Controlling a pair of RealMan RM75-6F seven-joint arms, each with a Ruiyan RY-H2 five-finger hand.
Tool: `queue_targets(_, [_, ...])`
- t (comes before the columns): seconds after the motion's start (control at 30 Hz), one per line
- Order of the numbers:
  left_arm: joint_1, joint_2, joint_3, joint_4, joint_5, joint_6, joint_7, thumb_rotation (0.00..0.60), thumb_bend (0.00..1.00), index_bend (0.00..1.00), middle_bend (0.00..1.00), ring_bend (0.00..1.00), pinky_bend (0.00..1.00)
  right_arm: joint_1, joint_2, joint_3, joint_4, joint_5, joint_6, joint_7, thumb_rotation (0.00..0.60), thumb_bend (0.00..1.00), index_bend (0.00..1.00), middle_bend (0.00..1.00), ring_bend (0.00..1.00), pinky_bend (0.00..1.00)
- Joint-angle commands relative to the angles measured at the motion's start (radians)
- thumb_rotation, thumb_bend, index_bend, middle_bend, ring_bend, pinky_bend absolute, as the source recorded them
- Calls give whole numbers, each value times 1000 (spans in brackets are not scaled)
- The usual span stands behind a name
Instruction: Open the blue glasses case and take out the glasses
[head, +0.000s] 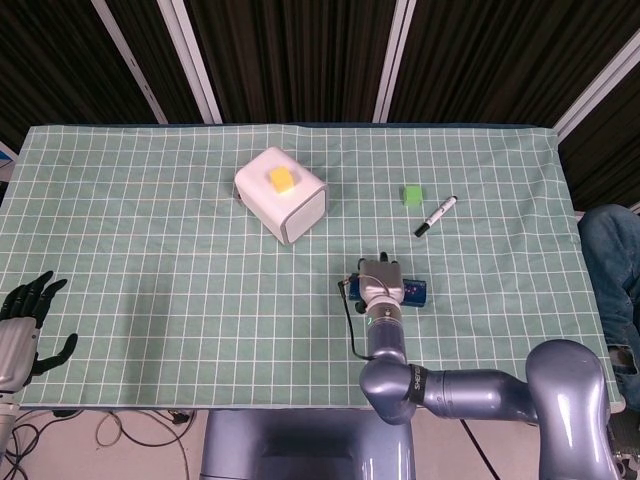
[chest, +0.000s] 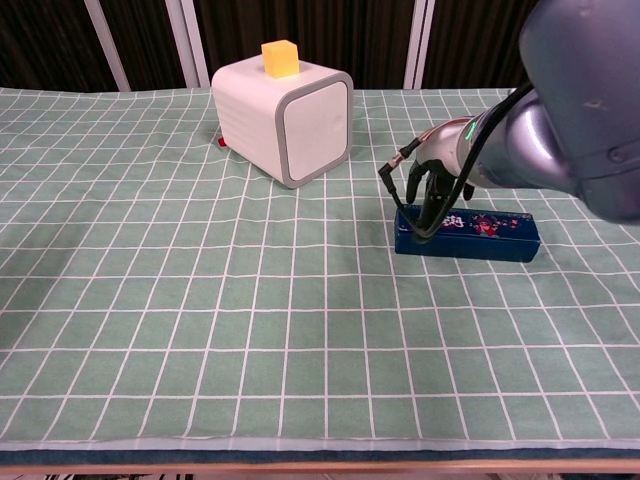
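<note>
green checked cloth (chest: 200, 300) covers the whole table, with dark slatted panels behind it. taking the blue glasses case (chest: 467, 233) as the landmark: far off to its left, at the near table edge in the head view, the left hand (head: 22, 325) waits with its dark fingers spread and nothing in them. up and to the left of the case sits a white rounded box (chest: 283, 116) with a yellow cube (chest: 280, 57) on top. the case itself lies flat and closed on the cloth, long side facing the chest camera, flowered lid up. the right hand (chest: 437, 187) is over the case's left end, fingers pointing down onto the lid edge; whether they actually grip the lid or only touch it, i cannot tell from either view. beyond the case to its right lie a small green cube (head: 410, 194) and a black-and-white marker (head: 436, 215), well clear.

the step looks to be finding the lid seam. to do it well, the fingertips should catch the front lip and lift up and back toward the hinge, not press down, which would only pin it shut. a light case may slide or tip, so the idle left hand could steady the far end.
</note>
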Motion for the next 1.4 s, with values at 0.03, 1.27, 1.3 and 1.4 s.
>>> queue_targets(0.03, [0, 0, -1, 0, -2, -1, 0, 600, 356, 92, 0, 0, 0, -3, 0, 5, -5, 0, -2, -2, 600, 373, 232, 303, 43, 185])
queue_targets(1.27, [0, -1, -4, -3, -14, 1, 5, 600, 356, 97, 0, 0, 0, -48, -2, -5, -10, -58, -14, -10, 600, 383, 297, 299, 52, 185])
queue_targets(1.3, [0, -1, -4, -4, -15, 0, 5, 600, 356, 97, 0, 0, 0, -49, -2, -5, -9, -59, -14, -10, 600, 383, 299, 300, 55, 185])
queue_targets(1.4, [-1, -1, -4, -4, -16, -2, 6, 600, 357, 97, 0, 0, 0, -50, -4, -6, -6, -59, -15, -12, 600, 386, 306, 305, 59, 185])
